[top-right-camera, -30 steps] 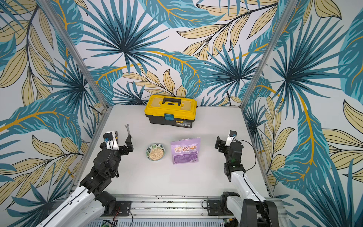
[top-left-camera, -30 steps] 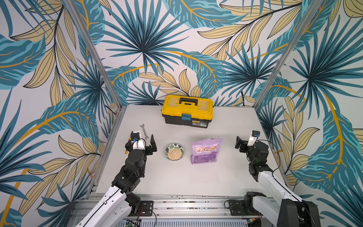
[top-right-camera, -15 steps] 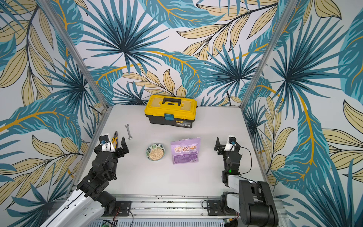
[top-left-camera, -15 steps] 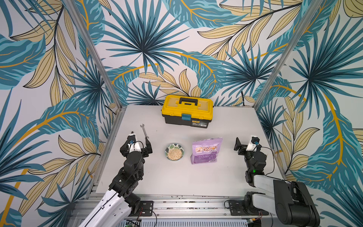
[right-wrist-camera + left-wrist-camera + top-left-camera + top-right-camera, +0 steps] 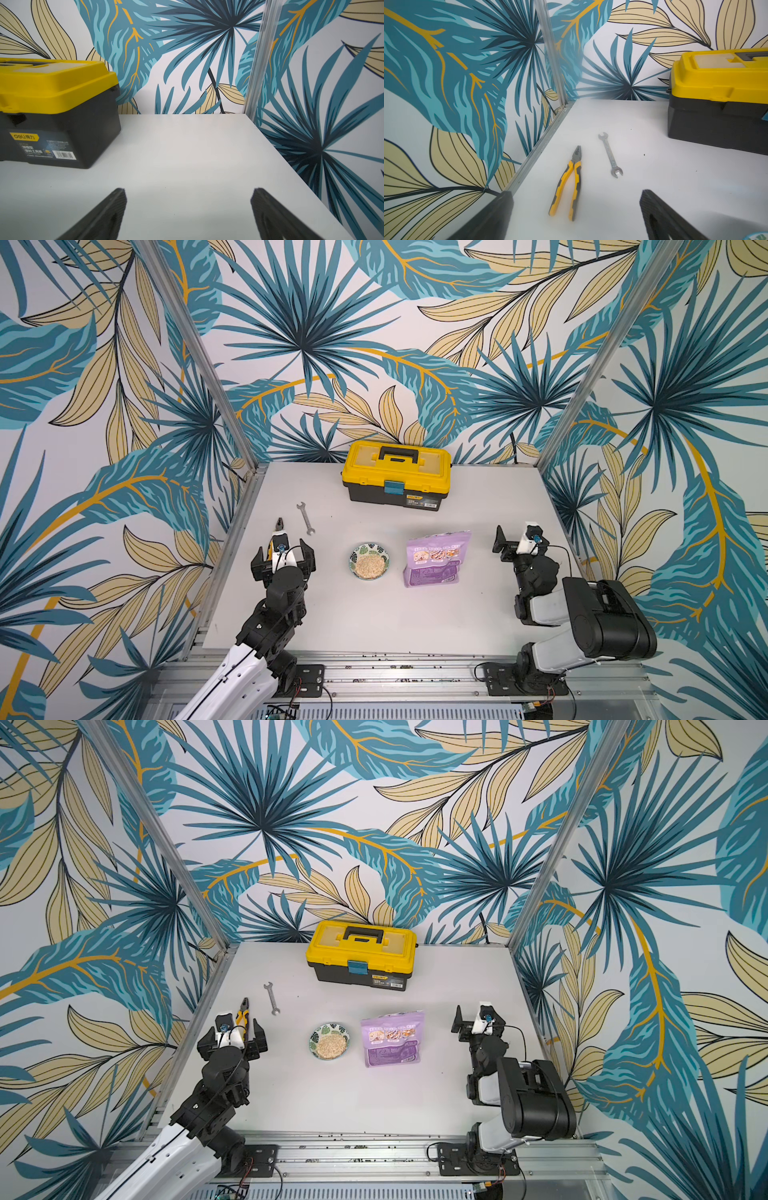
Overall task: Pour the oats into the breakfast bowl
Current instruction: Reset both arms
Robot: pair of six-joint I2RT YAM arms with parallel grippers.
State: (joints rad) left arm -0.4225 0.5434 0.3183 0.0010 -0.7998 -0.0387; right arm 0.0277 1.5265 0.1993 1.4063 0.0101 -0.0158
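Oats (image 5: 369,567) fill the breakfast bowl (image 5: 353,558) as a pale tan heap, and the bowl sits near the middle of the white table (image 5: 374,626), a little left of centre. Just to its right, apart from it, is the lilac pouch (image 5: 435,562), its printed face toward the near side; whether it stands or lies flat cannot be told from above. At the far edge, against the leaf-printed wall, rests the yellow toolbox (image 5: 397,475) with its lid closed. A small wrench (image 5: 306,518) lies on the left part of the table, and yellow-handled pliers (image 5: 569,182) lie left of it, close to the left wall. The left gripper (image 5: 282,556) hangs left of the bowl, over the handles of the pliers, its fingers (image 5: 500,209) spread wide and holding nothing. The right gripper (image 5: 519,543) hangs right of the pouch, well apart from it, its fingers (image 5: 116,203) likewise spread wide and empty, with bare table between them in the right wrist view.
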